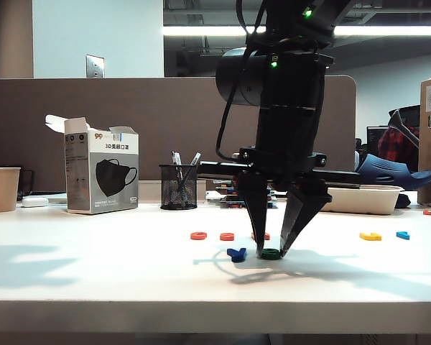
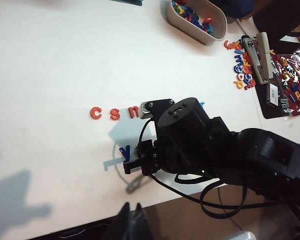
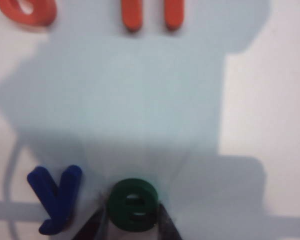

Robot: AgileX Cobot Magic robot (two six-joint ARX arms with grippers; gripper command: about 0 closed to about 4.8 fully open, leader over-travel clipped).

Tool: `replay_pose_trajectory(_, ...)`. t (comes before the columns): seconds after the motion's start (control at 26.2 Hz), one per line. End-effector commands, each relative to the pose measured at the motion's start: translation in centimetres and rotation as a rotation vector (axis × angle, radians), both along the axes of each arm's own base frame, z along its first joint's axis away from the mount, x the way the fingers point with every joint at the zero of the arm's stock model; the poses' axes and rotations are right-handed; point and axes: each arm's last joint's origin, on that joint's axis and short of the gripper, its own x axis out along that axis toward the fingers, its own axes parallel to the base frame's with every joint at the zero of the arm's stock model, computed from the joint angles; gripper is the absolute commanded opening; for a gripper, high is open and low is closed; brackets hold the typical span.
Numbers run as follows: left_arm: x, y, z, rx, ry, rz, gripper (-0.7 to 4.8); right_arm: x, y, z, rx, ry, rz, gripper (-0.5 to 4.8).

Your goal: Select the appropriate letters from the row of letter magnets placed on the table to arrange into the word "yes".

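On the white table [image 1: 93, 273] the dark blue y [image 1: 236, 253] lies flat, and the green e [image 1: 271, 254] lies right beside it. My right gripper [image 1: 271, 251] points straight down over the e. In the right wrist view its two fingertips flank the e [image 3: 133, 204], slightly parted, with the y [image 3: 55, 200] alongside. Behind them sit orange-red letters: c [image 2: 95, 113], s [image 2: 114, 114] and n [image 2: 133, 111]. My left gripper [image 2: 132, 220] hangs shut and empty above the table's front edge, away from the letters.
A yellow letter [image 1: 370, 236] and a light blue letter [image 1: 402, 234] lie to the right. At the back stand a mask box [image 1: 100, 175], a mesh pen holder [image 1: 178, 187], a paper cup [image 1: 1, 188] and a white tray [image 2: 217, 31] of spare letters.
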Motion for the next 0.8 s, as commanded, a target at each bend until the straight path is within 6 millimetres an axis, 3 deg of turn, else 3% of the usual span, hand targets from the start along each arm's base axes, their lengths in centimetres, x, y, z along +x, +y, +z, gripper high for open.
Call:
replay_pose_trajectory(0.04,-0.07,0.04,0.18,-0.004,-0.013,-0.001,-0.05,-0.02,0.04,0.21,0.005,-0.004,-0.002,1.27)
replay_pose_trajectory(0.23,-0.07,0.04,0.18,-0.004,-0.013,-0.001,-0.05,0.00,0.07,0.23,0.008,-0.006,-0.001,1.28)
replay_pose_trajectory(0.38,-0.07,0.04,0.18,-0.004,-0.013,-0.001,-0.05,0.01,0.05,0.23,0.009,-0.005,-0.001,1.72)
replay_pose_trajectory(0.8,-0.07,0.04,0.18,-0.004,-0.013,-0.001,-0.05,0.29,0.21,0.92,0.017,-0.015,-0.002,1.72)
